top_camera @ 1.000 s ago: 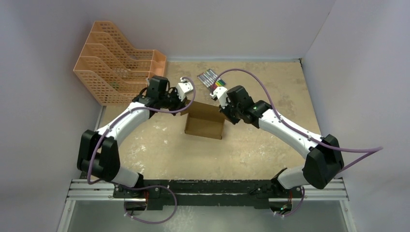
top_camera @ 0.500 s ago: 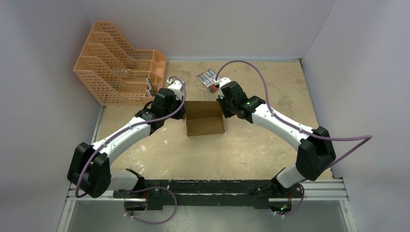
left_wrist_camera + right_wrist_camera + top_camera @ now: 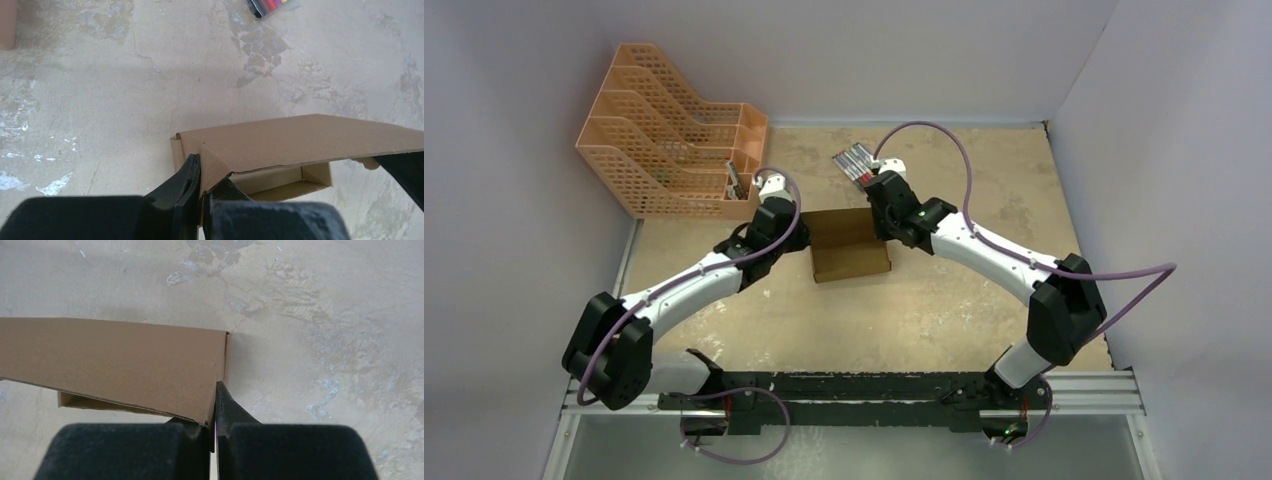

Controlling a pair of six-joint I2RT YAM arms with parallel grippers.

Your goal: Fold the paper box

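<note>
The paper box (image 3: 849,245) is a small brown cardboard box in the middle of the table, its lid partly lowered over the tray. My left gripper (image 3: 802,232) is shut on the lid's left corner flap; in the left wrist view (image 3: 202,180) the jaws pinch the cardboard (image 3: 300,140) with the open tray below. My right gripper (image 3: 884,228) is shut on the lid's right edge; in the right wrist view (image 3: 214,417) the cardboard (image 3: 115,365) sits between closed jaws.
An orange mesh file rack (image 3: 664,140) stands at the back left. A bundle of coloured markers (image 3: 856,160) lies behind the box, also seen in the left wrist view (image 3: 267,6). Walls enclose the table on three sides.
Both arms have turned their grippers at the box's two sides. The lid has swung from standing raised at the back to partly lowered over the tray.
</note>
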